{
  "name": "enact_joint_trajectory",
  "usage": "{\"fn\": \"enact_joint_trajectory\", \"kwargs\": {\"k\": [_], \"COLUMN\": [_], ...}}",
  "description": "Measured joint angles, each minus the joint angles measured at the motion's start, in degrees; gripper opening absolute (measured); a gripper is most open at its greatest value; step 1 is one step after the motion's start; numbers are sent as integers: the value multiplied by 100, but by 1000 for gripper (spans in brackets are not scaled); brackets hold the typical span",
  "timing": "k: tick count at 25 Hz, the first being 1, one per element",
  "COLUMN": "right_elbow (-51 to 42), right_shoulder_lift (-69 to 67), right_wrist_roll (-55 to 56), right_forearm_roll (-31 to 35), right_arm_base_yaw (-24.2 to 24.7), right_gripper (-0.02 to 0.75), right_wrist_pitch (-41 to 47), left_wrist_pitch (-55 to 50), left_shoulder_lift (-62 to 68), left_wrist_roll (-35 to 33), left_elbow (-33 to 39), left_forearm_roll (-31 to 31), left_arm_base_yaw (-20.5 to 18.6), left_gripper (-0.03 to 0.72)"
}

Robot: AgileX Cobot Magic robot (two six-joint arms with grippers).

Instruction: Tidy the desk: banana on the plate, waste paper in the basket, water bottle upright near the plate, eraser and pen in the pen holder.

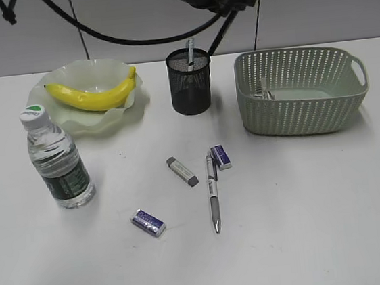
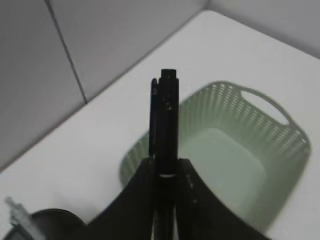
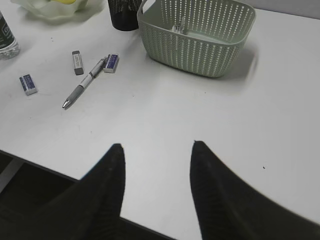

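Bottle [image 1: 57, 162]: upright at the left of the desk [image 1: 321, 224], cap on, just in front of the plate [image 1: 122, 112].

Plate: back left, holding the banana [image 1: 93, 93], which lies across it with its curve sagging toward the front.

Blue-and-white eraser [image 1: 147, 222]: flat on the desk, front of centre, well apart from the bottle.

Grey eraser [image 1: 182, 171]: centre of the desk, lying at a slant, just left of the silver pen [image 1: 213, 193].

Silver pen: flat on the desk, tip toward the front. A second blue-and-white eraser [image 1: 221, 157] sits just beside its upper end; whether they touch cannot be told.

Pen holder [image 1: 190, 82]: upright at back centre, between plate and basket [image 1: 300, 90], with one light-coloured pen [image 1: 190, 50] standing in it.

Basket: back right, upright. A small pale item [image 1: 264, 92] lies inside against the left wall; too small to identify with certainty.

Left gripper [image 2: 166, 175]: raised above the back of the desk, with the holder's rim at the lower left of the wrist view and the basket beyond. Jaws narrowly set and clamped on a black pen [image 2: 165, 125], which stands up between them.

Right gripper [image 3: 156, 155]: above the front right edge of the desk, jaws parted about halfway, nothing between them.
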State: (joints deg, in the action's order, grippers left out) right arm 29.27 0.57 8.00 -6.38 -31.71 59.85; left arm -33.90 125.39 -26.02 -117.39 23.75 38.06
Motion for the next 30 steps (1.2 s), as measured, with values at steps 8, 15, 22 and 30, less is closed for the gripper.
{"fn": "enact_joint_trajectory", "kwargs": {"k": [8, 15, 22, 30], "right_elbow": [0, 0, 0, 0], "right_shoulder_lift": [0, 0, 0, 0], "right_wrist_roll": [0, 0, 0, 0], "right_forearm_roll": [0, 0, 0, 0], "right_arm_base_yaw": [0, 0, 0, 0], "right_gripper": [350, 350, 350, 350], "right_wrist_pitch": [0, 0, 0, 0], "left_wrist_pitch": [1647, 2918, 3310, 3676], "left_shoulder_lift": [0, 29, 367, 674], "left_wrist_roll": [0, 0, 5, 5], "left_elbow": [796, 1358, 1358, 1360], "left_forearm_roll": [873, 1172, 1681, 1869], "left_arm_base_yaw": [-590, -715, -685, -685], "left_gripper": [73, 73, 73, 73]}}
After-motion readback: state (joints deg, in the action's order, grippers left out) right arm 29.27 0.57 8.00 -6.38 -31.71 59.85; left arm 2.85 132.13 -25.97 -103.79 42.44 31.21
